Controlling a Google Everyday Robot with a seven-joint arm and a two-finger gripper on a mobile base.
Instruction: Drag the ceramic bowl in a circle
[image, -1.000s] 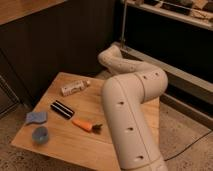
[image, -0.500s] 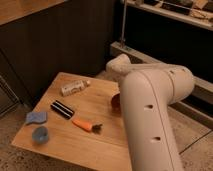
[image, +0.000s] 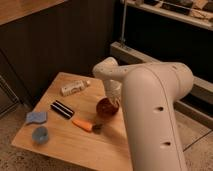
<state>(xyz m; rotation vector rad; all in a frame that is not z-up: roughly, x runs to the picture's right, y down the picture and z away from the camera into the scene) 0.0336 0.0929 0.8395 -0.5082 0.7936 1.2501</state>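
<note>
Left to right on the wooden bench (image: 60, 145): one light-blue cup (image: 39, 134) near the front left corner, one blue sponge (image: 36, 117) just behind it, one flat black bar (image: 62, 108), one white bottle (image: 74, 88) lying on its side, one carrot (image: 86, 125), and one dark-red ceramic bowl (image: 105, 108) near the middle. The end effector (image: 114, 101) reaches down at the bowl's right rim from under the large white arm (image: 150, 115); its fingers are fully closed, though whether they pinch the rim is hidden by the arm. Risks, as judged: the carrot lies just beside the bowl, so a wide circle would likely sweep it along; the bowl sits well in from the bench's right edge, so only a very wide outward arc could push it off; a weak hold on the glossy rim could slip or tip the bowl.
</note>
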